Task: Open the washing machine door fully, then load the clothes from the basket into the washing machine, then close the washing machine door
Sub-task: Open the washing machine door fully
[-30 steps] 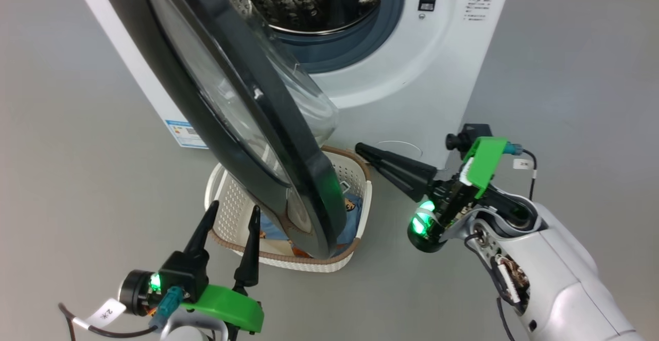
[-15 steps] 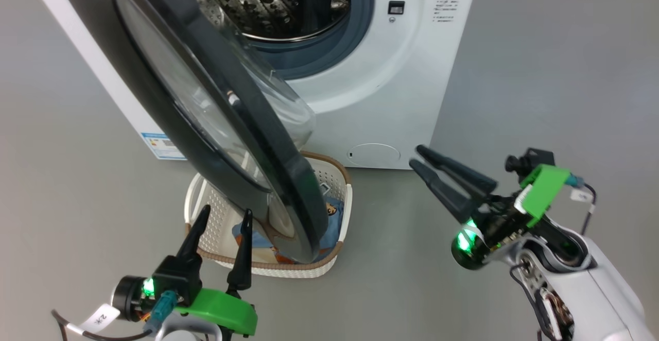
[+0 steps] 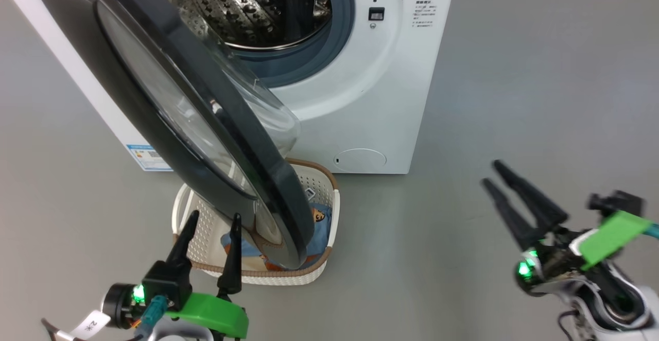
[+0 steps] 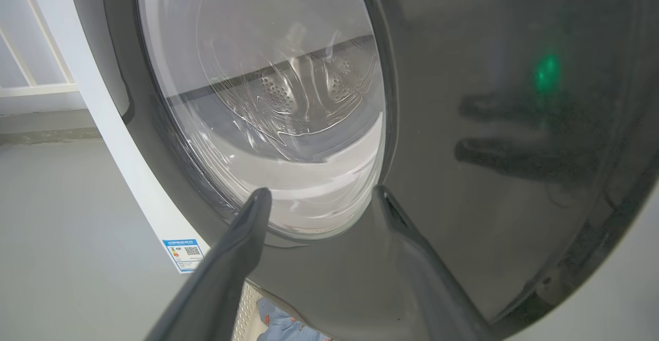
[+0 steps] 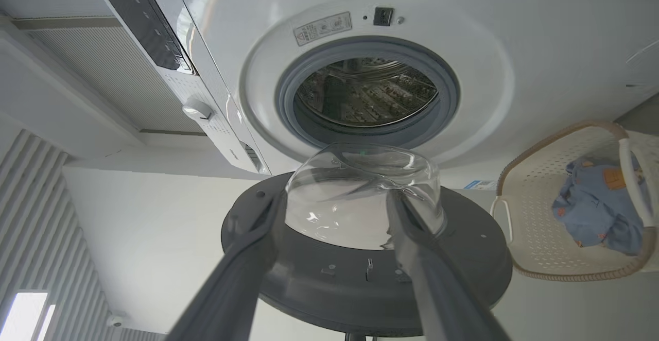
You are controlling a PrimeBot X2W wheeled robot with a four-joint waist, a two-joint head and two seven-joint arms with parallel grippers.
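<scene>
over the basket [image 3: 267,278] hangs the black door [image 3: 242,135] (glass bulging); left tool [image 3: 215,215], right tool [image 3: 490,172] agape.

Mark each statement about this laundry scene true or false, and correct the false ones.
1. The washing machine door stands open. True.
2. The clothes lie in the drum. False: they lie in the basket; no cloth shows in the drum.
3. The right pincer grips the door. False: it is open, over the floor, apart from the door.
4. The left pincer is open and holds nothing. True.
5. The basket sits on the floor before the washing machine. True.
</scene>
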